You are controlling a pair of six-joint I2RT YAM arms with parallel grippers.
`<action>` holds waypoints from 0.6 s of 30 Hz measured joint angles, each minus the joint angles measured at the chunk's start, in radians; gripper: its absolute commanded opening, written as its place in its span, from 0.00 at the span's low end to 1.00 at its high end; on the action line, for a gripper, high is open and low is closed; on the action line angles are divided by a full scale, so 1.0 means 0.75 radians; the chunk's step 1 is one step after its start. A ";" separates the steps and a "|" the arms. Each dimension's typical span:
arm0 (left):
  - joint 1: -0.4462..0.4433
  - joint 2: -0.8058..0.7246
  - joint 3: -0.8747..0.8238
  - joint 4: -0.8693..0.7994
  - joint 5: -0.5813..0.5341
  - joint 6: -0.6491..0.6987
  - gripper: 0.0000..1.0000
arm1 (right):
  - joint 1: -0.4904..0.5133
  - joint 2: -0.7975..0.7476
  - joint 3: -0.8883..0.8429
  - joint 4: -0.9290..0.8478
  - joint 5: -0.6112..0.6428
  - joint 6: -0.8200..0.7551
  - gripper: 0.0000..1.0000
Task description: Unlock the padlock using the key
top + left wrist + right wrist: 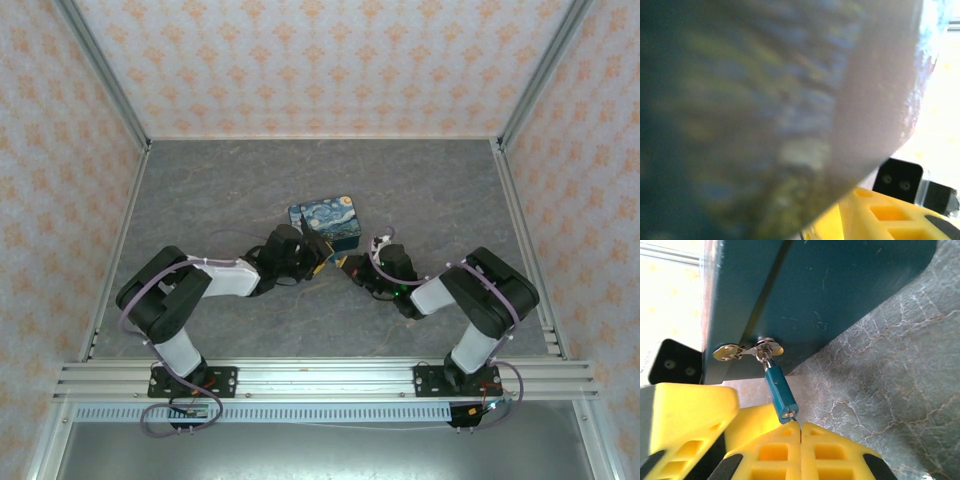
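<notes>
We are at the key-in-lock step. The right end effector [801, 429] has its fingers pressed together on the key [792, 414], whose tip meets the base of the padlock [780, 392]. The padlock hangs from the hasp [747, 350] on the painted tin [830, 290], just above the bench [900, 390]. The left end effector [315, 261] sits against the tin; we cannot tell whether it grips. Next, we judge, comes a seated push and a wrist turn, with the tin braced.

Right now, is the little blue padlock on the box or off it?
On. The padlock has its shackle through the metal latch on the tin. Locked or not, cannot tell.
</notes>
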 measured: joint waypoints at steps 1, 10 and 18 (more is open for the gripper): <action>0.000 0.007 0.001 0.005 -0.005 0.000 0.43 | 0.000 -0.002 0.002 -0.006 0.000 0.001 0.00; -0.007 0.060 0.008 0.061 -0.030 -0.023 0.40 | 0.000 -0.003 0.022 -0.044 -0.001 0.025 0.00; -0.019 0.088 0.038 0.082 -0.034 -0.034 0.39 | 0.000 -0.007 0.024 -0.061 0.001 0.043 0.00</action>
